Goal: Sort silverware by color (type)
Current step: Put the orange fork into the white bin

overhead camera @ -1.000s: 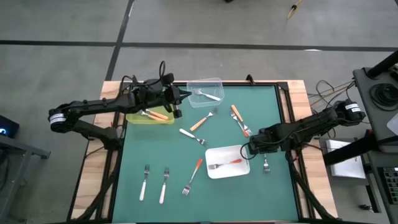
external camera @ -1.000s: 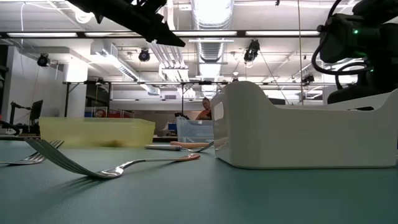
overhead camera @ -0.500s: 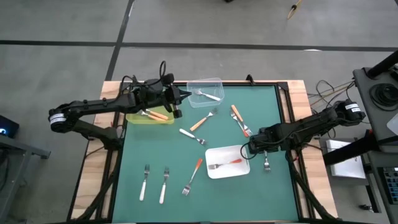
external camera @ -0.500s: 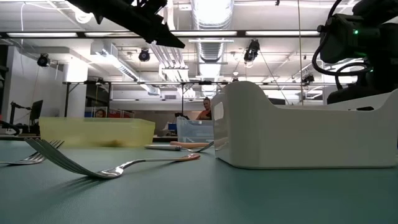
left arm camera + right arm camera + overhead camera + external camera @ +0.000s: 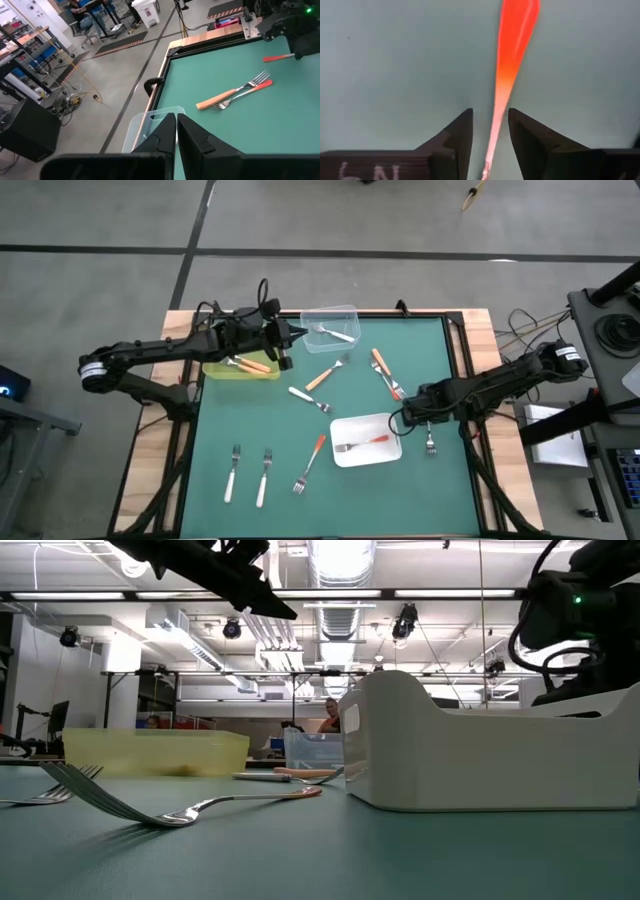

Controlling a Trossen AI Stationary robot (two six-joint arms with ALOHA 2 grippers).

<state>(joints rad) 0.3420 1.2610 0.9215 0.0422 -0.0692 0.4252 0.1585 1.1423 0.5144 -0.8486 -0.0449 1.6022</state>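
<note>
The silverware lies scattered on the green mat: an orange-handled fork [image 5: 325, 375], white-handled forks [image 5: 310, 398] [image 5: 233, 472] [image 5: 264, 477], a red-handled fork [image 5: 310, 460], and a crossed pair [image 5: 235, 92] at the far right. My right gripper [image 5: 405, 418] points down beside the white tray [image 5: 345, 425]. It is open, with its fingers [image 5: 455, 137] on either side of the thin neck of a red-handled fork [image 5: 512, 40]. My left gripper [image 5: 176, 130] is shut on nothing and hovers by the clear tray [image 5: 345, 310].
The yellow tray [image 5: 215, 370] at the far left holds orange-handled forks. A white-handled fork lies in the clear tray, and a red-handled fork [image 5: 365, 443] lies in the white tray. Another fork's head [image 5: 428, 445] lies just right of the white tray. The mat's near right part is bare.
</note>
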